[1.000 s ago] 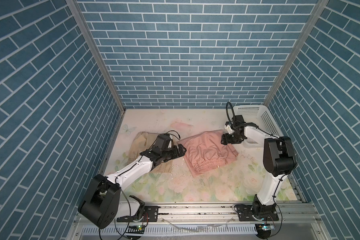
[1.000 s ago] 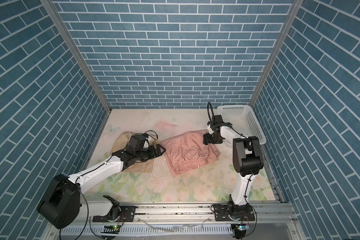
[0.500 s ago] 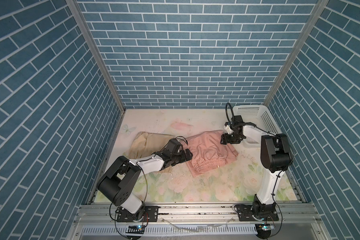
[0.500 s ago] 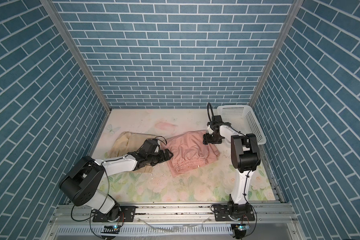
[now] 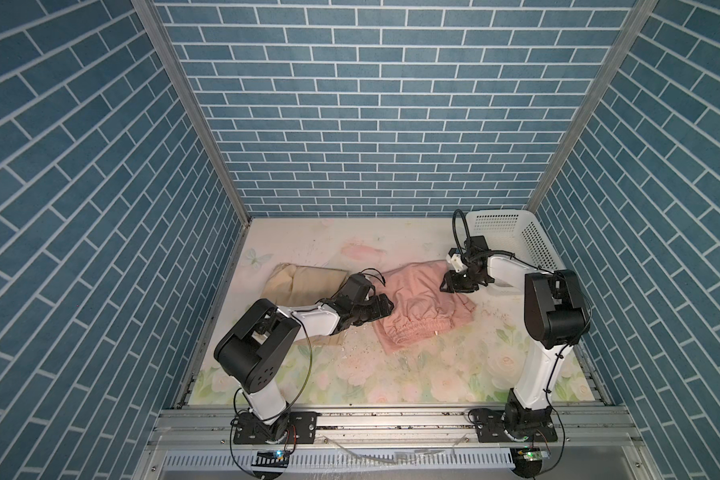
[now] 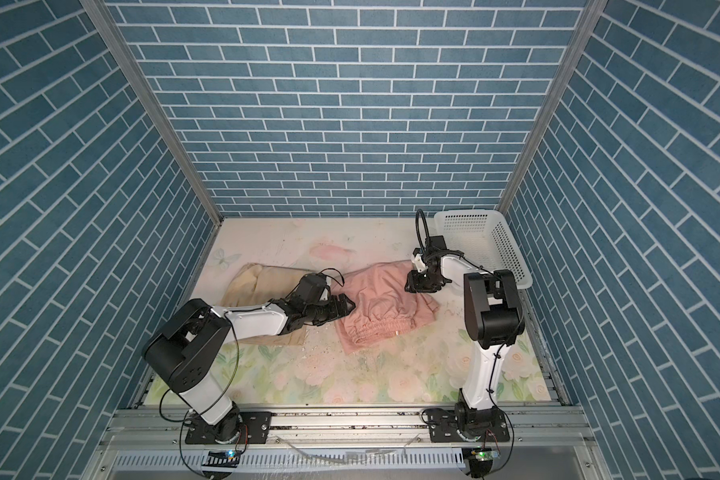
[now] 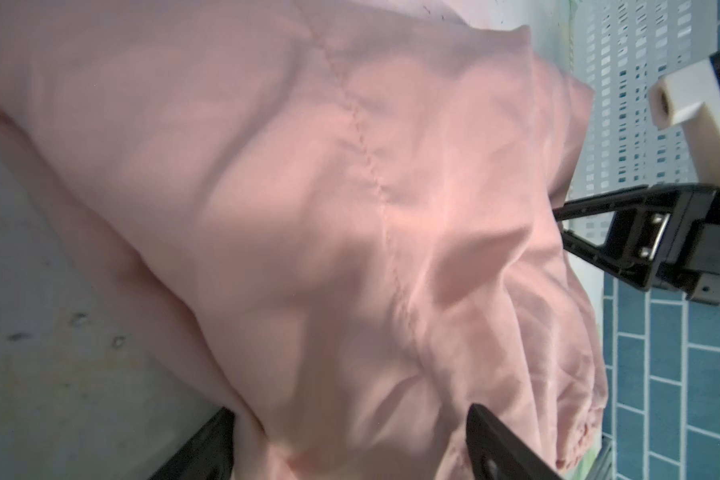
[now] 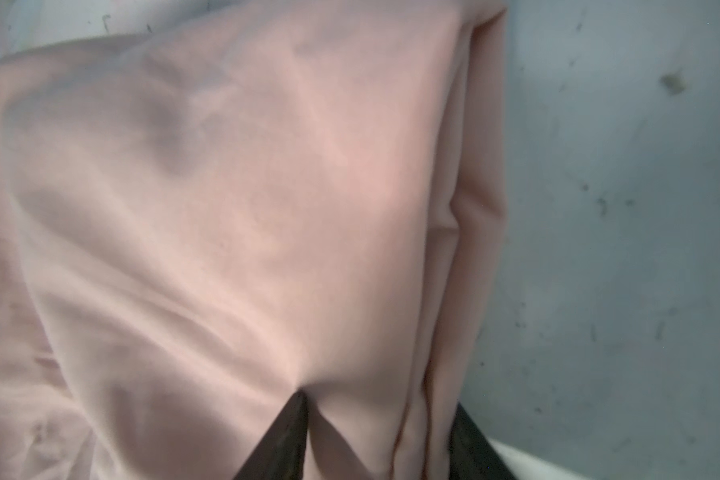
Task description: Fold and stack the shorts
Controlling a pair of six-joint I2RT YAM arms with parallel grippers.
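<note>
1. The cell is enclosed on 3 sides by blue brick-patterned walls (image 5: pixel 371 104).
2. A floral-printed table (image 5: pixel 350 374) is seen in both top views, and both shorts lie on it.
3. A white perforated basket (image 5: pixel 537 237) is set in the far right corner, well apart from the beige shorts.
4. The pink shorts (image 5: pixel 416 299) are spread rumpled near the middle of the table. The gathered waistband is turned toward the near edge, and the far right corner lies close to the basket.
5. The beige shorts (image 5: pixel 304 278) are laid flat to the left of the pink shorts and are partly covered by the left arm. Whether the 2 garments touch cannot be told.
6. The left gripper (image 5: pixel 387 309) is placed low at the left edge of the pink shorts. In the left wrist view its jaws are seen wide apart with pink cloth between them (image 7: pixel 350 440), and nothing is clamped.
7. The right gripper (image 5: pixel 449 286) is set on the far right corner of the pink shorts. In the right wrist view its jaws are seen about half closed around a folded edge (image 8: pixel 383 419). That edge is not yet firmly pinched.
</note>
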